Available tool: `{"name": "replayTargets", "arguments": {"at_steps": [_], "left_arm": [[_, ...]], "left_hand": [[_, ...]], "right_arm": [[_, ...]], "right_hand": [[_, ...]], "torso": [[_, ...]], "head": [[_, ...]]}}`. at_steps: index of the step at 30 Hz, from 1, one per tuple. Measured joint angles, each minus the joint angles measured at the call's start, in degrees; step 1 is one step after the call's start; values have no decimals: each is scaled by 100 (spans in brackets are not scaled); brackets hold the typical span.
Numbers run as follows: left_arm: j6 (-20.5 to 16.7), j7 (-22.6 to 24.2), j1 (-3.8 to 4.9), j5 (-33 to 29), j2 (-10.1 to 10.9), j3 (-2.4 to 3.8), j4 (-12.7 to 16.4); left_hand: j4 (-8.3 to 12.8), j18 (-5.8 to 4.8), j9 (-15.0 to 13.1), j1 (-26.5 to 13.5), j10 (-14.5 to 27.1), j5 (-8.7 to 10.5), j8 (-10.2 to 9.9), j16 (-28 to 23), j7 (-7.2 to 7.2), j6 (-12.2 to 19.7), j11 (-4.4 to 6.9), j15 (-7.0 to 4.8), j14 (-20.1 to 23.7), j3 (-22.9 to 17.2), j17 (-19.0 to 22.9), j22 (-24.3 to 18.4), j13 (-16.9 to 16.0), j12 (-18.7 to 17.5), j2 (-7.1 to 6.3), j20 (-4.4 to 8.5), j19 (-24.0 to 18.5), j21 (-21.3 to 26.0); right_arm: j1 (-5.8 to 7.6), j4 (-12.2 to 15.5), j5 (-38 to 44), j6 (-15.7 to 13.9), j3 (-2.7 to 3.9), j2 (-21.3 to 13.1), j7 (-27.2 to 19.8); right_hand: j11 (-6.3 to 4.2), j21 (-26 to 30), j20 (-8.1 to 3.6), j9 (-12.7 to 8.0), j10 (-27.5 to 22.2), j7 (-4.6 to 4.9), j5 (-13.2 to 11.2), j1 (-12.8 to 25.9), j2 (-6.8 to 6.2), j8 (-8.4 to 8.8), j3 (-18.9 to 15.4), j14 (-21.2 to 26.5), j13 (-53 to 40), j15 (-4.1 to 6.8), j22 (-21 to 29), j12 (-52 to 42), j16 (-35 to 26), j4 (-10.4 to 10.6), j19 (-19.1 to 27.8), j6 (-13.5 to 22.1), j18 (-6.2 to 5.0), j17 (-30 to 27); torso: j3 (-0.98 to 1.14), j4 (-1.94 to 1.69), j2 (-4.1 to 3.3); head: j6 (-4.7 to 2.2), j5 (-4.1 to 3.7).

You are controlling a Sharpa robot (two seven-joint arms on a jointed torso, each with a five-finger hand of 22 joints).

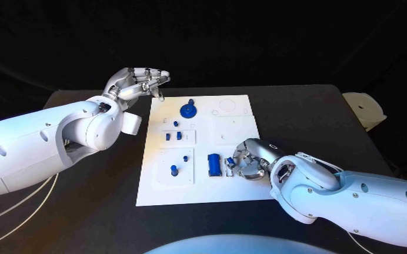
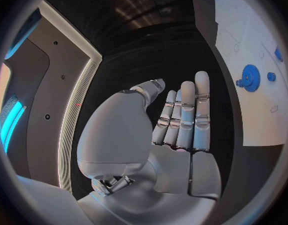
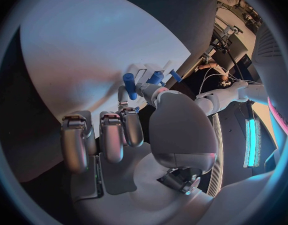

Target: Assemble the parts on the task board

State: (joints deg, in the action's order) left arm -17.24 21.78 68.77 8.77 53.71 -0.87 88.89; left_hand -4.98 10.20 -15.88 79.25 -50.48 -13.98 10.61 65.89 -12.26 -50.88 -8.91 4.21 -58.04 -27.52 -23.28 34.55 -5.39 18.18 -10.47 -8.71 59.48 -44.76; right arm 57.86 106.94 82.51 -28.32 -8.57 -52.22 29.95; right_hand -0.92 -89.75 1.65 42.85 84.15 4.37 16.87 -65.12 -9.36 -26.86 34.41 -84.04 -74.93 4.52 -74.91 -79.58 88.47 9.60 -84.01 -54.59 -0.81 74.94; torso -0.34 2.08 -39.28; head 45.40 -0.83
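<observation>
The desk [image 1: 93,219] is black. On it lies the white task board [image 1: 237,192], plain but for faint outlines, carrying small blue parts [image 1: 214,164] and a blue gear [image 1: 188,111]. Each silver robot hand [image 1: 140,82] sits on a white arm [image 1: 51,136].

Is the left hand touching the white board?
Apart. In the left wrist view the left hand has flat, empty fingers, with dark table between them and the white board.

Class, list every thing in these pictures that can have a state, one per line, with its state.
left hand: fingers apart, holding nothing, off the task board's far left corner
right hand: down on the task board, fingertips by a small blue part
blue gear: flat on the board
blue block: lying on the board beside the right hand
</observation>
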Motion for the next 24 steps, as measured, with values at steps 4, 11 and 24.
{"name": "replayTargets", "arguments": {"at_steps": [4, 11, 24], "left_arm": [[0, -1, 0, 0, 0, 0, 4], [0, -4, 1, 0, 4, 0, 5], [0, -10, 1, 0, 6, 0, 6]], "left_hand": [[0, 0, 0, 0, 0, 0, 0, 0, 0, 0, 0, 0, 0, 0, 0, 0, 0, 1, 0, 0, 0, 0], [0, 0, 0, 0, 0, 0, 0, 23, 0, 0, 0, 0, 0, 0, 0, 0, 0, 1, 0, 0, 0, 0], [-17, 0, 0, 0, -1, 0, 0, 23, 0, 0, 0, 0, 0, 17, 0, 0, 0, 1, 0, 0, 0, 0]], "right_arm": [[-2, -1, 0, 36, 0, 14, -3], [-4, 0, 4, 53, -1, 25, -4], [-13, 10, 24, 53, -7, 25, 4]], "right_hand": [[0, 0, 0, -2, 0, 10, 9, 97, 8, 0, 28, 0, 0, 0, 0, -41, 0, -28, 0, -12, -1, 0], [-21, 0, 0, -19, -21, -90, -138, 271, -14, -22, -140, 0, 0, 0, 1, -41, 0, 108, 0, -134, 0, -1], [-21, 0, 0, -26, -21, -200, -628, 658, 21, -68, -436, 0, 1, 0, -4, -69, 0, 471, 0, -305, 0, -1]], "torso": [[0, 1, 2], [2, 1, 2], [2, 2, 2]], "head": [[9, 1], [15, 2], [22, 7]]}}
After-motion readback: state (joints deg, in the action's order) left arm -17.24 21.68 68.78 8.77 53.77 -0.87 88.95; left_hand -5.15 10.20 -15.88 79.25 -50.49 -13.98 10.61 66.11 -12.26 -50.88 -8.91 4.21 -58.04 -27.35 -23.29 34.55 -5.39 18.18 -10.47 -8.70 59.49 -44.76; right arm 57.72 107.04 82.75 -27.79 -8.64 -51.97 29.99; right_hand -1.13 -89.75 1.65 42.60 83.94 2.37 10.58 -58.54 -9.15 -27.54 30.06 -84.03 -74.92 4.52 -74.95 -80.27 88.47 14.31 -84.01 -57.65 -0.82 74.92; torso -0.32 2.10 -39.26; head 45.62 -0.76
